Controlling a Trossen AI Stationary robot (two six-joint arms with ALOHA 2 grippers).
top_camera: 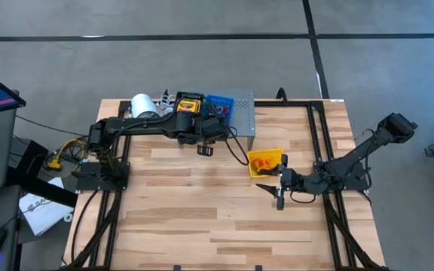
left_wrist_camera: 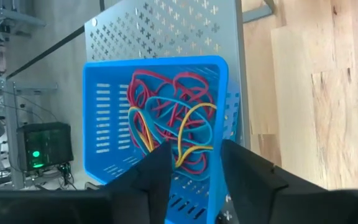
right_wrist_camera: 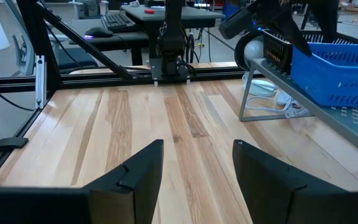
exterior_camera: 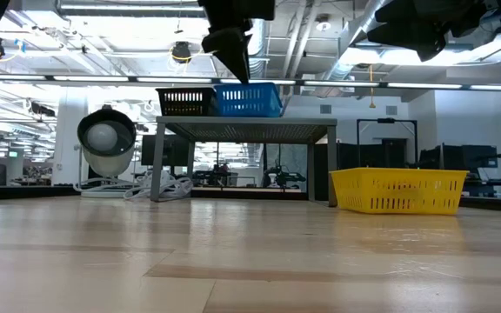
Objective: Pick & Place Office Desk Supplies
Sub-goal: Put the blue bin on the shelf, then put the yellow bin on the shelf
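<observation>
The left gripper (left_wrist_camera: 191,163) hung over the blue basket (top_camera: 218,106) of rubber bands (left_wrist_camera: 173,118) on the far metal shelf (top_camera: 243,113), fingers parted, holding nothing. The right gripper (right_wrist_camera: 194,163) waited open and empty beside the yellow basket (top_camera: 266,162).

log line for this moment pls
left pincer: open over blue bin of bands on shelf | right pincer: open, empty, high over table by yellow bin

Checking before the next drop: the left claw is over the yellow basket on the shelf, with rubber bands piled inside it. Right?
Not quite. The basket under the left claw is blue, not yellow, as the left wrist view shows. It does sit on the shelf with rubber bands piled inside.
</observation>
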